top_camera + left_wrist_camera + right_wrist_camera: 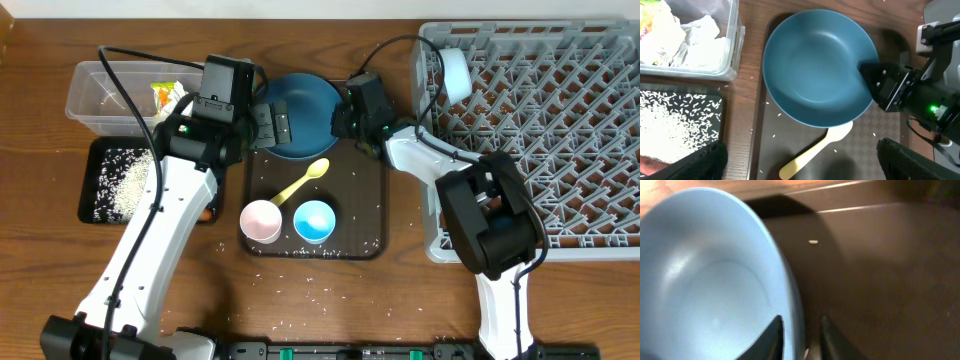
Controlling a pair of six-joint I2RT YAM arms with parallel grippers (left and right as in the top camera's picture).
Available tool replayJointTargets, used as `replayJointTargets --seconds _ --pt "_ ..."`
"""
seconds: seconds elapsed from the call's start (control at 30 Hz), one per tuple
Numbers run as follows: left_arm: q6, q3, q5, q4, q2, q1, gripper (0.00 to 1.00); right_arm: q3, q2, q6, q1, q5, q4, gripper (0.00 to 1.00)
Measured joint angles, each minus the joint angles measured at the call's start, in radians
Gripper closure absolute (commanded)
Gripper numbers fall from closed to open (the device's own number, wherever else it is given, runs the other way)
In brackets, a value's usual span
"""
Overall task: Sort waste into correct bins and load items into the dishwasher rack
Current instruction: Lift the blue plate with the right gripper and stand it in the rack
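Sitting on the brown tray (pixel 350 200), the dish (pixel 310 105) looks hard, smooth and slippery, so its thin rim is the place to pinch, where the right gripper (pixel 801 320) is open around it.

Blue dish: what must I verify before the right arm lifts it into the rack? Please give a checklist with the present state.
1. Fingers of the right gripper straddle the rim of the dark blue dish: ok.
2. Grip closed firmly on the rim: cannot tell.
3. Dish empty of waste: ok.
4. Lifting path clear of the left gripper: not ok, it hangs open over the dish.
5. Dish edge free of the yellow spoon: cannot tell, its head lies right at the rim.
6. Free pegs in the dishwasher rack: ok, only the pale bowl in one corner.
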Motion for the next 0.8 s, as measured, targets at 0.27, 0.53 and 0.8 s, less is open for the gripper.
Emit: replayJointTargets --seconds 0.27,0.53,0.8 --pt "0.0 0.0 0.0 0.0 0.0 0.0 0.03 0.0 0.0 0.0 0.018 0.004 -0.016 0.99" --pt "0.0 0.0 0.0 0.0 0.0 0.0 0.03 0.001 -0.043 -0.071 -0.041 0.027 -0.066 0.99" --pt "0.0 0.0 0.0 0.0 0.0 0.0 0.03 0.021 -0.39 -0.219 -0.167 0.264 -0.2 0.99"
